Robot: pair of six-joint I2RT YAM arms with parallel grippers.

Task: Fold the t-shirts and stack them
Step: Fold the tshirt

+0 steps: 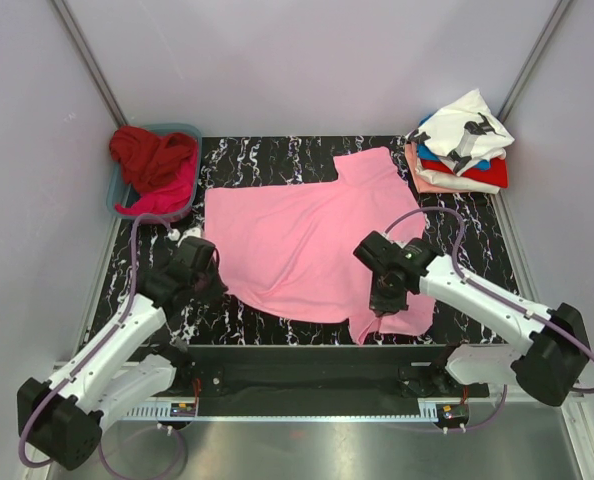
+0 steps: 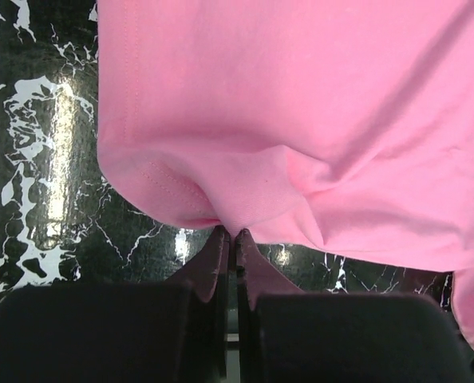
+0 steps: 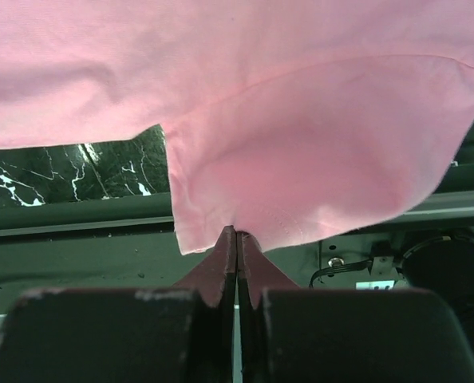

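Pink t-shirt (image 1: 297,240) spread on black marbled table (image 1: 267,160); left gripper (image 2: 231,233) clamped on its near hem corner, cloth puckering just ahead of the fingertips, bare marble to their left; right gripper (image 3: 237,231) pinched on the other near corner flap, table's front edge showing beneath. Top view alone shows folded stack (image 1: 459,150) far beyond the right fingers, its top white shirt (image 1: 467,125) with black print unreadable; bin (image 1: 192,132) of red shirts (image 1: 152,155) lies beyond the left fingers.
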